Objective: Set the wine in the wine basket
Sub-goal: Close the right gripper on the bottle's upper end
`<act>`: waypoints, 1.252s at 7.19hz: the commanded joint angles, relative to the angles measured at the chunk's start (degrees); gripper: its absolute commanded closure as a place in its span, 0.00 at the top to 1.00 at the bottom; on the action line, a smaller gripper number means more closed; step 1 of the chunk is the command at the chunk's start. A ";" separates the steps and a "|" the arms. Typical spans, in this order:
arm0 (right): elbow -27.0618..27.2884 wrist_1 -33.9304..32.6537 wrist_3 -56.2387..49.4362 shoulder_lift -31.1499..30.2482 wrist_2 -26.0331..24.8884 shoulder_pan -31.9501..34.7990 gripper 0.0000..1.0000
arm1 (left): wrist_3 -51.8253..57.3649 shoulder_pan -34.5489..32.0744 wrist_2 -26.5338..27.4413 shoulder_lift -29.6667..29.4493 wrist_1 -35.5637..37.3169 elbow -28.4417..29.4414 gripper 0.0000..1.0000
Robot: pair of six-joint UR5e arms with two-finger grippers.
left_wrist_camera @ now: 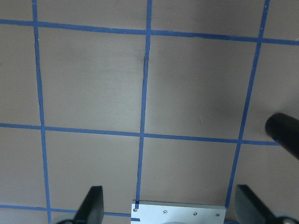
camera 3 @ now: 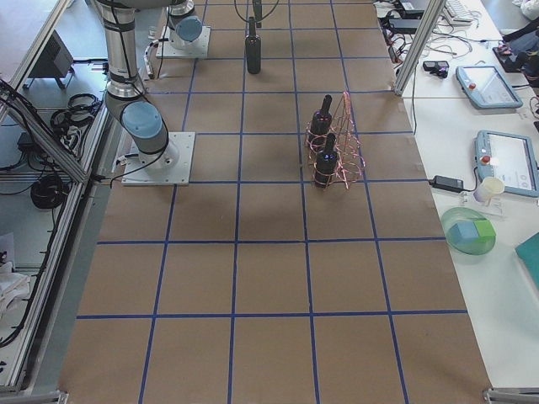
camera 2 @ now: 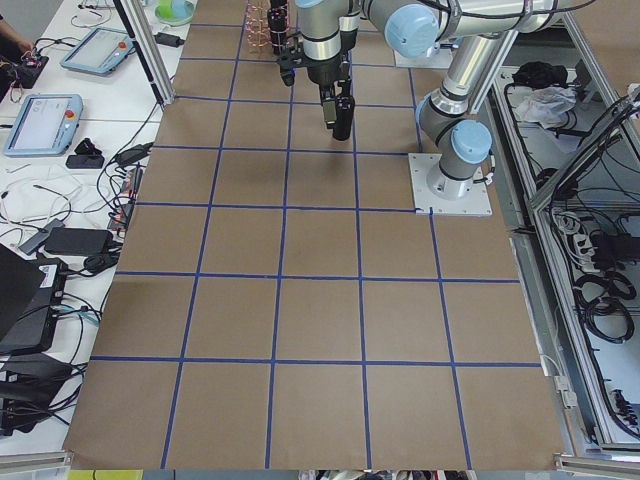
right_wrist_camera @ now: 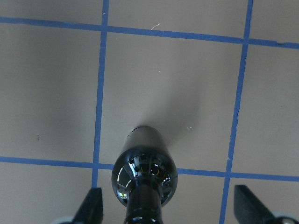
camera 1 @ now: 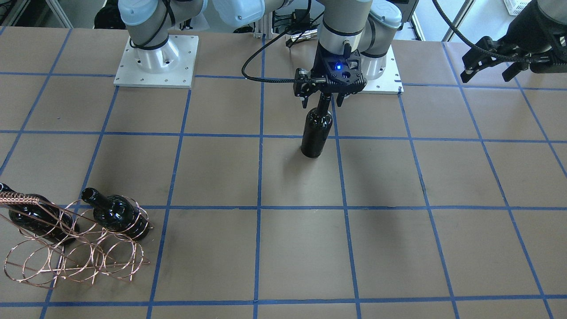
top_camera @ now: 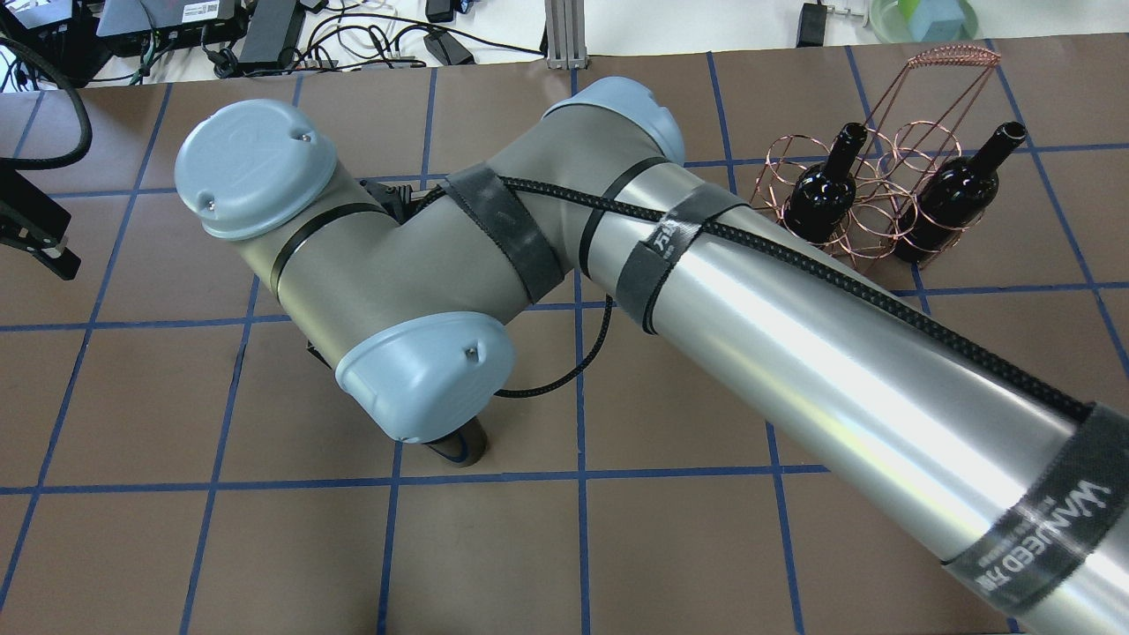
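A near-black wine bottle (camera 1: 317, 128) stands upright on the table near the middle. My right gripper (camera 1: 322, 101) hangs over it, open, with one finger on each side of the neck and not touching it. In the right wrist view the bottle (right_wrist_camera: 145, 172) sits left of centre between the wide-apart fingers (right_wrist_camera: 92, 207). The copper wire wine basket (camera 1: 75, 252) stands at the robot's far right and also shows in the overhead view (top_camera: 882, 168). It holds two alike bottles (top_camera: 820, 190) (top_camera: 957, 190). My left gripper (camera 1: 489, 71) is open and empty, high at the robot's left.
The right arm's long links (top_camera: 794, 326) cross the overhead view and hide the standing bottle, apart from its base (top_camera: 463, 445). Two arm base plates (camera 1: 155, 62) (left_wrist_camera: 177, 212) sit on the robot's side. Blue tape grids the brown table. Tablets and cables lie beyond the far edge.
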 commanded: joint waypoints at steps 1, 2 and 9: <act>0.11 -0.15 0.00 0.13 0.77 0.06 0.83 | 0.30 -0.07 -0.06 0.00 -0.01 -0.03 1.00; 0.20 -0.15 0.00 0.22 1.56 -0.03 0.83 | 0.30 -0.07 -0.06 0.00 -0.01 -0.03 1.00; 0.11 -0.06 0.00 1.19 4.03 -0.03 0.50 | 0.30 -0.15 -0.15 0.00 -0.01 -0.03 1.00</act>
